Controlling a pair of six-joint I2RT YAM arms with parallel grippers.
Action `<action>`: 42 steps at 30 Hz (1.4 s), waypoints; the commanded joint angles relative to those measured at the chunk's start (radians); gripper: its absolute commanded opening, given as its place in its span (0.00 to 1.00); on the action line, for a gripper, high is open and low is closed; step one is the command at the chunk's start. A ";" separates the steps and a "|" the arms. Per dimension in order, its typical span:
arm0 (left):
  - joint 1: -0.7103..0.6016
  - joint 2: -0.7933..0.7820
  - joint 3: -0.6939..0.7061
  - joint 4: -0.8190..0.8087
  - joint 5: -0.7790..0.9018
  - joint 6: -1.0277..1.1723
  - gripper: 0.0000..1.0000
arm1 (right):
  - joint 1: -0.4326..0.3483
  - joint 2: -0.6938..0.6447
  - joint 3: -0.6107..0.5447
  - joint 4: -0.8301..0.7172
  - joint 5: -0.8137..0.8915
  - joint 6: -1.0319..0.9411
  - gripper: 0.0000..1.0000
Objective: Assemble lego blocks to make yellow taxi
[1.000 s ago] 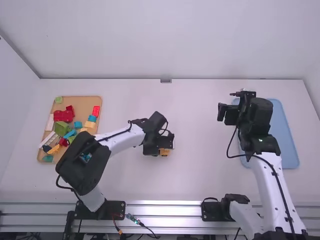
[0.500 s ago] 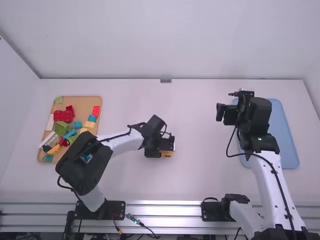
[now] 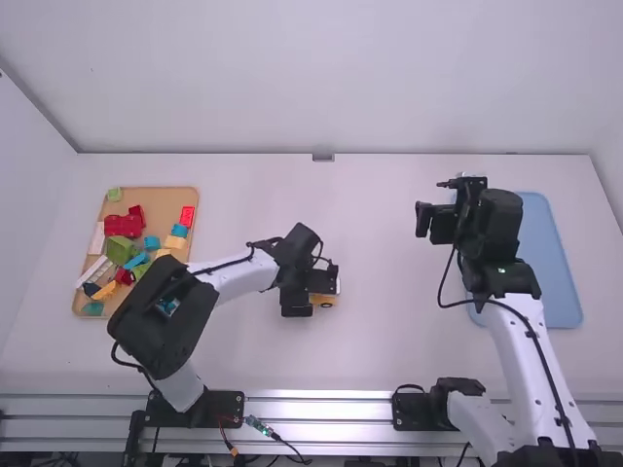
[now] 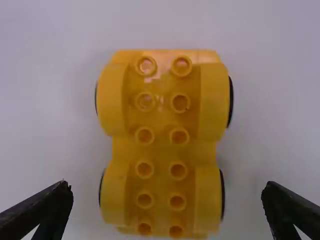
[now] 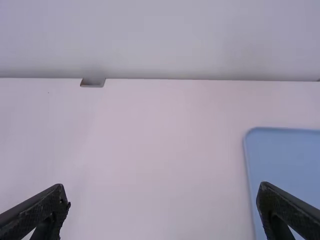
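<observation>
The left gripper (image 3: 310, 292) is low near the middle of the table, over a yellow wheeled car base (image 3: 325, 300) that it partly covers. In the left wrist view the studded top of the car base (image 4: 162, 142) lies between the widely parted fingers of the left gripper (image 4: 167, 200), with a gap on either side. The right gripper (image 3: 435, 221) is raised beside the blue tray's left edge. In the right wrist view the right gripper (image 5: 164, 202) is open with nothing between its fingers.
An orange-brown tray (image 3: 161, 198) on the left holds several loose blocks in red, green, blue, yellow and white, partly behind the left arm. A blue tray (image 3: 565, 282) lies on the right, partly behind the right arm. A wall rises behind the table.
The left gripper has shifted slightly toward the camera, and more of the yellow car base shows. The right gripper has moved a little to the left.
</observation>
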 commanded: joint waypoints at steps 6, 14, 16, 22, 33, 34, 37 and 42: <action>0.085 -0.158 0.165 -0.195 0.013 0.014 0.99 | 0.007 0.004 0.020 -0.011 -0.008 -0.005 0.99; 0.343 -0.295 0.171 -0.114 0.059 -0.202 0.99 | 0.089 0.045 0.020 -0.007 -0.102 -0.155 0.99; 0.426 -0.295 0.167 -0.077 0.064 -0.320 0.99 | 0.108 0.077 0.020 -0.002 -0.106 -0.166 0.99; 0.639 -0.241 0.169 -0.009 -0.059 -0.710 0.99 | 0.165 0.220 0.044 0.003 -0.114 -0.241 0.99; 0.837 -0.091 0.169 -0.009 -0.071 -0.870 0.99 | 0.245 0.382 0.198 -0.121 -0.110 -0.293 0.99; 0.856 -0.074 0.169 -0.009 -0.071 -0.874 0.99 | 0.252 0.385 0.200 -0.117 -0.106 -0.293 0.99; 0.895 -0.048 0.169 -0.022 -0.071 -0.900 0.99 | 0.261 0.385 0.199 -0.109 -0.106 -0.293 0.99; 0.972 -0.018 0.169 -0.049 -0.094 -0.888 0.91 | 0.250 0.384 0.200 -0.109 -0.107 -0.293 0.99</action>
